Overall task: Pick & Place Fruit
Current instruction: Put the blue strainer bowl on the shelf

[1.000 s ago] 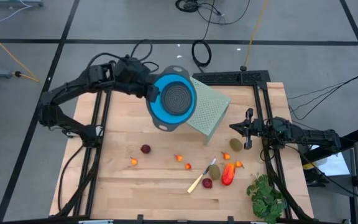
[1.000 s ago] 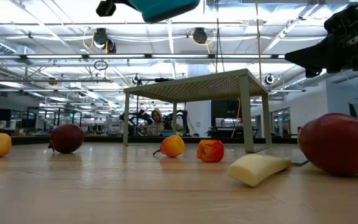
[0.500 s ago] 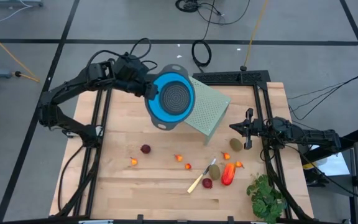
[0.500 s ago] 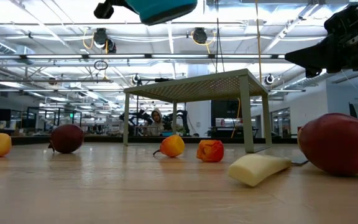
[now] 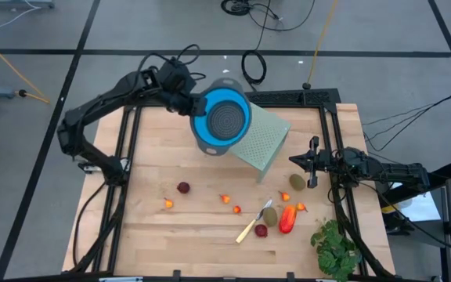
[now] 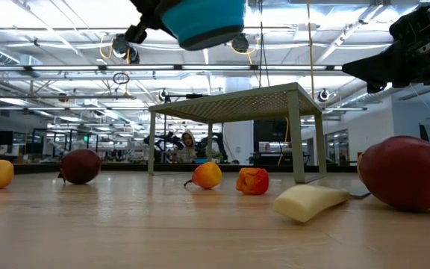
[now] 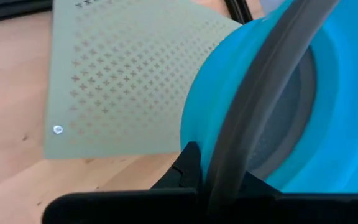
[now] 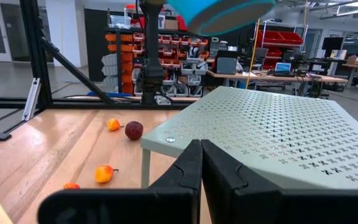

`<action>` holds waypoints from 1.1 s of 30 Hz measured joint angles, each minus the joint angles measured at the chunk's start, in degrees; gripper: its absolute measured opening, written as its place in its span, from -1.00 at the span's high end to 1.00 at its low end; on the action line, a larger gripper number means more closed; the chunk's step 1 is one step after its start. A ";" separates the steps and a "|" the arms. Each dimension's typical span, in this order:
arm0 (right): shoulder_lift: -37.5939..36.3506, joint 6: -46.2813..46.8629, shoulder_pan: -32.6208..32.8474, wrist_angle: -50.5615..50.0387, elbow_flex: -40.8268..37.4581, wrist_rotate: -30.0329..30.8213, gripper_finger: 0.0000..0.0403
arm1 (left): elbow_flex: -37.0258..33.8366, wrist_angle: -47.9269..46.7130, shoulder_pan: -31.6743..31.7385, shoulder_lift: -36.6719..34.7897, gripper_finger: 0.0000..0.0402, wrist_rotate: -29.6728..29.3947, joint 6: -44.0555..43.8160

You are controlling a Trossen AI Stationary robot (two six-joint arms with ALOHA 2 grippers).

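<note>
Fruit (image 5: 287, 219) scattered on the near half of the table (image 5: 147, 235).
Long red-orange piece runs near-to-far. Left gripper (image 5: 192, 106) pinches blue bowl (image 5: 222, 121) aloft; right gripper (image 5: 313, 163) pressed together, empty, right side.

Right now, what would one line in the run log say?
left gripper: shut on blue colander, held above pale green perforated stand | right gripper: shut, empty, waiting | fruit: on table
</note>
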 joint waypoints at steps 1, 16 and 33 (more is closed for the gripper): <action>0.00 0.00 0.00 0.02 0.02 0.00 1.00 | 0.50 -0.35 0.67 0.37 1.00 0.49 0.02; 0.00 0.00 0.00 0.01 0.01 0.00 1.00 | 27.22 -19.73 8.44 15.44 1.00 1.13 5.47; -0.01 -0.44 0.01 0.00 0.01 0.00 1.00 | 31.81 -25.58 10.20 21.54 1.00 3.11 5.55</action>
